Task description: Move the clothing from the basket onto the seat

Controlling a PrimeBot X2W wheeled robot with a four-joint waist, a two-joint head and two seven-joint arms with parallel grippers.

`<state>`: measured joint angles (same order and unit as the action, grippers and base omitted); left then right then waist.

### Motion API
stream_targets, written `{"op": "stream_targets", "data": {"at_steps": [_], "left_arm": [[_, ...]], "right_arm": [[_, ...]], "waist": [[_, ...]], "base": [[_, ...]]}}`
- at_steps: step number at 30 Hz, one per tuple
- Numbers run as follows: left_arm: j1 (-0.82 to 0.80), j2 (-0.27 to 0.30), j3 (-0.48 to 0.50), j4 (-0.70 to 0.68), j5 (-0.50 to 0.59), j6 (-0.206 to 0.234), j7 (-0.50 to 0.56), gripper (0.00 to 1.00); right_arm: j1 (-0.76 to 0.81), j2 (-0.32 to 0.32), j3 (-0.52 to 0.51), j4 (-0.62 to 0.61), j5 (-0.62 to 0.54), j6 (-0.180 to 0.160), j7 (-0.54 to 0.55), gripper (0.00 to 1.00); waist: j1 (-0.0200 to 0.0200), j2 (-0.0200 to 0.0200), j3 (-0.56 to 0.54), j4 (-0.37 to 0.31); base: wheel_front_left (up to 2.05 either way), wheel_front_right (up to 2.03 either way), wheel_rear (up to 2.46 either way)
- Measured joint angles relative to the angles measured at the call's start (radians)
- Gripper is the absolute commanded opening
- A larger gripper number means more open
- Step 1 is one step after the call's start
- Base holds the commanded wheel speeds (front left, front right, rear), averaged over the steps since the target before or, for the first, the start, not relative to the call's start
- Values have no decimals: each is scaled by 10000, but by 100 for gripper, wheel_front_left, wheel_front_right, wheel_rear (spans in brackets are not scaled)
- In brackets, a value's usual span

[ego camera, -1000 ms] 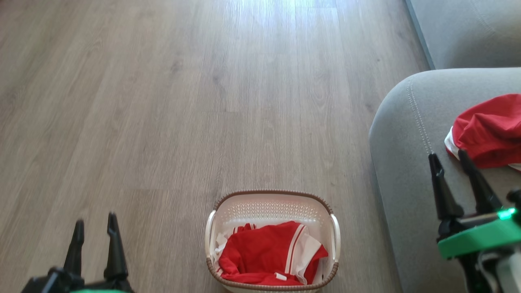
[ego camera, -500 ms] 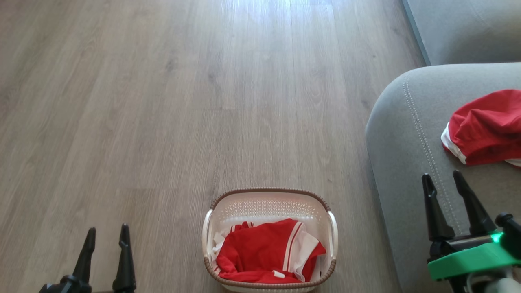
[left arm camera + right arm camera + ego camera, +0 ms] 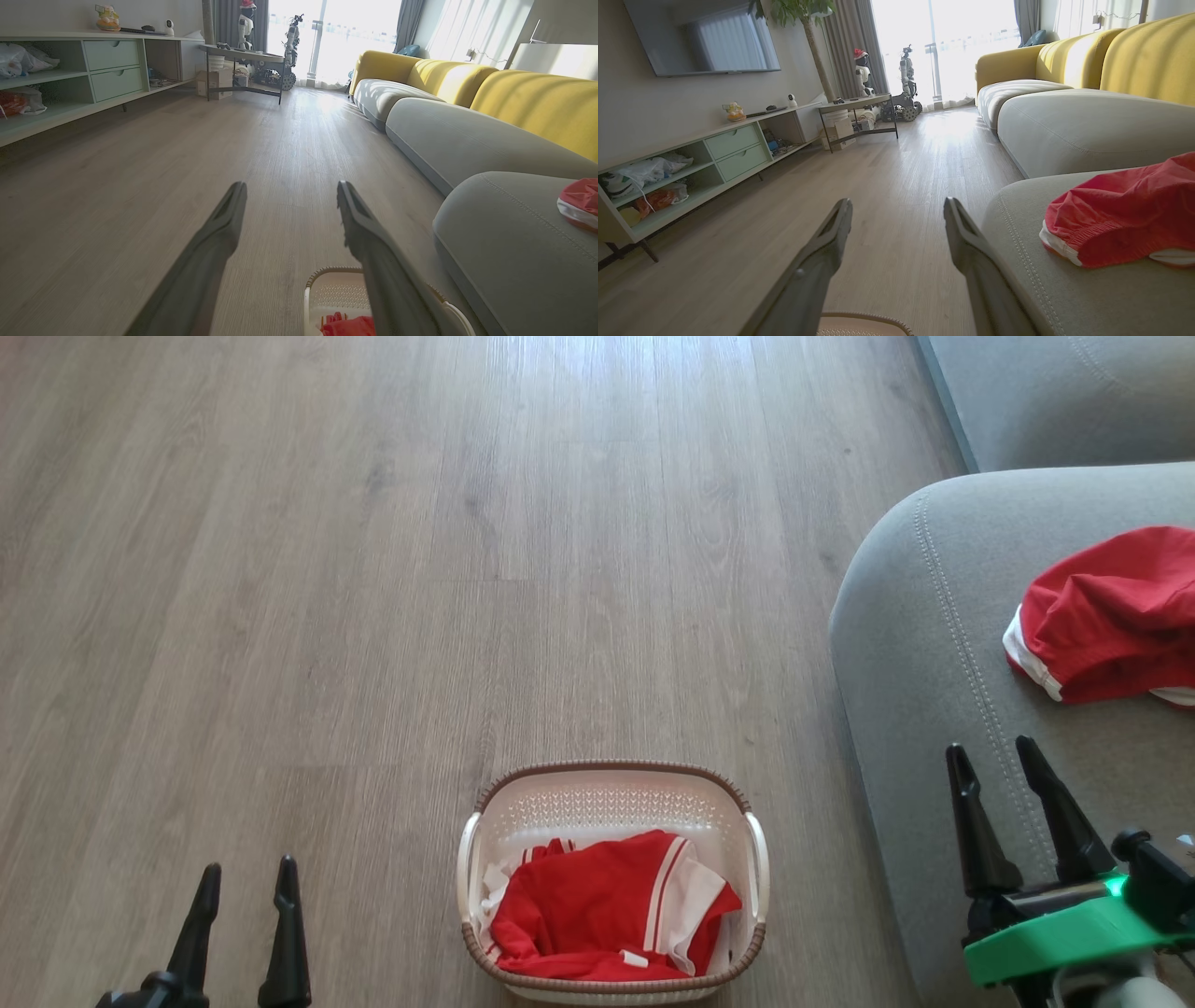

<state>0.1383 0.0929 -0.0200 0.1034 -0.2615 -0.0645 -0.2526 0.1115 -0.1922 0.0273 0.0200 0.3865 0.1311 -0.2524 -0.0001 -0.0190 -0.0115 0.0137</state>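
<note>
The cream basket (image 3: 611,793) with a brown braided rim stands on the wood floor at the bottom middle, holding red clothing (image 3: 597,919) with white stripes. Another red garment (image 3: 1111,616) with white trim lies on the grey seat (image 3: 924,644) at the right, also seen as red fabric (image 3: 1120,212) in the right wrist view. My left gripper (image 3: 247,875) is open and empty over the floor left of the basket. My right gripper (image 3: 991,754) is open and empty above the seat's near edge, below the garment. The basket's far rim (image 3: 334,273) shows between the left fingers.
A long row of grey and yellow sofa sections (image 3: 448,116) runs along the right. A low shelf unit (image 3: 714,154) with drawers lines the left wall, a small table (image 3: 857,105) and other robots (image 3: 906,88) stand far off by the window. Wood floor (image 3: 420,569) stretches ahead.
The head view has shifted, so everything sits slightly upper-left. My right gripper drew back from the red garment on the seat toward the near edge. My left gripper dropped lower in the picture.
</note>
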Motion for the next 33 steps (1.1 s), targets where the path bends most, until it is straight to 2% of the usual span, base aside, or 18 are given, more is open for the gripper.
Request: {"op": "stream_targets", "data": {"at_steps": [18,26,33], "left_arm": [[-416,-228,73,115,433,-320,0,100],[-957,-257,92,125,447,-385,0,100],[-1994,-316,52,148,512,-424,0,100]], "right_arm": [[-98,21,173,209,-86,0,0,100],[-623,23,190,167,-84,0,0,100],[-1307,23,267,-29,-84,0,0,100]], "waist": [[0,0,418,-332],[0,0,1106,-611],[0,0,2159,-788]], "base": [[0,0,0],[0,0,0],[0,0,0]]}}
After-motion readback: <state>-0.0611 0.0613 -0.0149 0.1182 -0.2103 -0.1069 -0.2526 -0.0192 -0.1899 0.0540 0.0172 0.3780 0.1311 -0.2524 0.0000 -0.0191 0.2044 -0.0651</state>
